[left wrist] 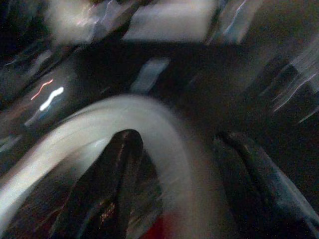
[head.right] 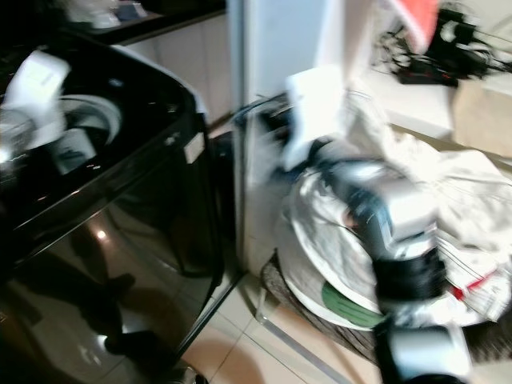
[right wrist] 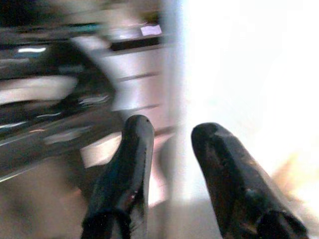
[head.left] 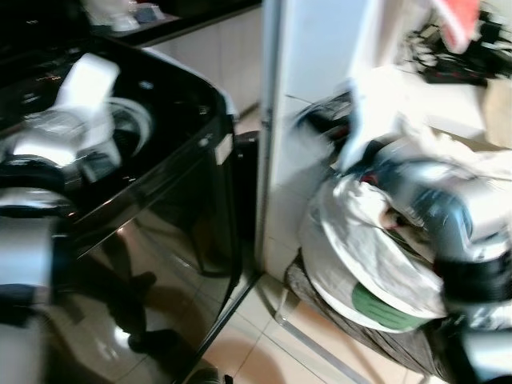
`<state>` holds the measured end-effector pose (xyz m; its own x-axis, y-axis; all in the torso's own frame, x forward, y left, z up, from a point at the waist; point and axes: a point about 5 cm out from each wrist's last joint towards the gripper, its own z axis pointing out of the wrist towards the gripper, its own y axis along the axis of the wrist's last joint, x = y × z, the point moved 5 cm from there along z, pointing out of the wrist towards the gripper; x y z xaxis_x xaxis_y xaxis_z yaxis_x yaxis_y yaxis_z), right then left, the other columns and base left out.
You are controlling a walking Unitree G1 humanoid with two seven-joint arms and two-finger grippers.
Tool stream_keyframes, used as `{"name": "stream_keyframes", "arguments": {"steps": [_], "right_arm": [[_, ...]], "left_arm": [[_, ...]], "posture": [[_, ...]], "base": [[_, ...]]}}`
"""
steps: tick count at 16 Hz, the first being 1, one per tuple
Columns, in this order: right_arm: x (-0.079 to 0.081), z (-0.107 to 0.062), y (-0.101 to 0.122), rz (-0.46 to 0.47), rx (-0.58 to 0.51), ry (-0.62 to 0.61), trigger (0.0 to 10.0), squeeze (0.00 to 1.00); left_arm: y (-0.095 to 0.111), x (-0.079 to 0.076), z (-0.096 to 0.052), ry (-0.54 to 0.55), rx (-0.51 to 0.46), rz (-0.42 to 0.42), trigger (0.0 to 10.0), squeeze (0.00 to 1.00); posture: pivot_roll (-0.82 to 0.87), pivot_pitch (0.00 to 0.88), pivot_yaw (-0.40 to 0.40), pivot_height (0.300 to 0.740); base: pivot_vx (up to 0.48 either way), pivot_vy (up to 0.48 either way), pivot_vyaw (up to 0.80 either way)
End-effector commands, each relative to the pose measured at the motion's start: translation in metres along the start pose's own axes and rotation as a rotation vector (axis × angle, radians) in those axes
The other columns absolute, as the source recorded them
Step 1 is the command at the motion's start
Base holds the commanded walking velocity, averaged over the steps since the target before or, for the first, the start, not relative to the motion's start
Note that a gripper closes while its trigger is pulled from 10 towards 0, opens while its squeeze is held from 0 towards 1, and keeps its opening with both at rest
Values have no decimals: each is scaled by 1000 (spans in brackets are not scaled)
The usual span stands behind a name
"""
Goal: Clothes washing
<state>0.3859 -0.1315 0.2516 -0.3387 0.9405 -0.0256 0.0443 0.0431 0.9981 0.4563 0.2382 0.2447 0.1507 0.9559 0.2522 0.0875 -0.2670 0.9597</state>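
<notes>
A black top-loading washing machine (head.left: 172, 172) stands at the left with its lid up, showing the white drum rim (head.left: 138, 120). My left arm reaches over that opening. In the left wrist view my left gripper (left wrist: 174, 144) hangs open just above the white drum rim (left wrist: 149, 119), with nothing between its fingers. At the right, a heap of white clothes (head.left: 360, 240) fills a dark laundry basket (head.left: 376, 332). My right arm hovers over the heap. In the right wrist view my right gripper (right wrist: 172, 129) is open and empty. All views are blurred.
A white pillar (head.left: 312, 72) rises between the machine and the basket. Behind the basket are a cardboard box (head.left: 498, 112) and a counter with dark cables (head.right: 424, 68). Pale tiled floor (head.left: 256, 348) runs in front.
</notes>
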Motion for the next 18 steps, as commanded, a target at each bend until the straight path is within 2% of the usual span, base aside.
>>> {"name": "stream_keyframes", "arguments": {"steps": [1,2,4,6,7,8,9,10,11,12,13,14,17,18], "right_arm": [[-21,-1,2,-26,-12,-100,10000,1000],[-45,-5,1,-6,-6,-194,10000,1000],[-79,-15,-12,-3,53,-323,10000,1000],[-91,-34,-36,-64,215,-285,10000,1000],[-98,-43,-40,-115,254,-284,10000,1000],[-101,-49,-41,-115,266,-286,10000,1000],[-105,-56,-44,-83,281,-283,10000,1000],[-106,-59,-45,-75,286,-280,10000,1000],[-109,-63,-48,-57,304,-285,10000,1000],[-111,-64,-50,-62,314,-298,10000,1000],[-119,-67,-57,-53,325,-348,10000,1000],[-127,-68,-62,-50,325,-404,10000,1000],[-135,-66,-77,-55,356,-441,10000,1000],[-137,-67,-85,-66,389,-440,10000,0]], "left_arm": [[27,-15,-2,-82,-173,-78,10000,0],[31,-41,-9,-188,-252,-131,10000,0],[30,-80,-29,-320,-355,-129,10000,0],[22,-121,-56,-483,-400,-105,10000,0],[15,-129,-65,-482,-387,-50,10000,0],[14,-135,-71,-496,-398,-48,10000,0],[13,-154,-91,-565,-441,-60,10000,0],[13,-161,-100,-600,-455,-67,10000,0],[3,-173,-111,-659,-463,-71,10000,0],[-3,-177,-114,-669,-448,-88,10000,0],[-16,-189,-123,-712,-401,-98,10000,0],[-19,-195,-127,-725,-385,-103,10000,0],[-12,-197,-127,-710,-381,-121,10000,0],[-9,-203,-134,-754,-389,-128,10000,0]], "posture": [[-25,0,40,740],[-31,0,42,740],[-34,0,43,740],[-25,0,34,740],[-29,0,37,740],[-31,0,37,740],[-34,0,38,740],[-34,0,37,740],[-35,0,35,740],[-37,0,36,740],[-40,0,36,740],[-38,0,33,740],[-30,0,26,740],[-23,0,20,740]], "base": [[0,0,0],[0,0,0],[0,0,0],[0,0,0],[0,0,0],[0,0,0],[0,0,0],[0,0,0],[0,0,0],[0,0,0],[0,0,0],[0,0,0],[0,0,0],[0,0,0]]}}
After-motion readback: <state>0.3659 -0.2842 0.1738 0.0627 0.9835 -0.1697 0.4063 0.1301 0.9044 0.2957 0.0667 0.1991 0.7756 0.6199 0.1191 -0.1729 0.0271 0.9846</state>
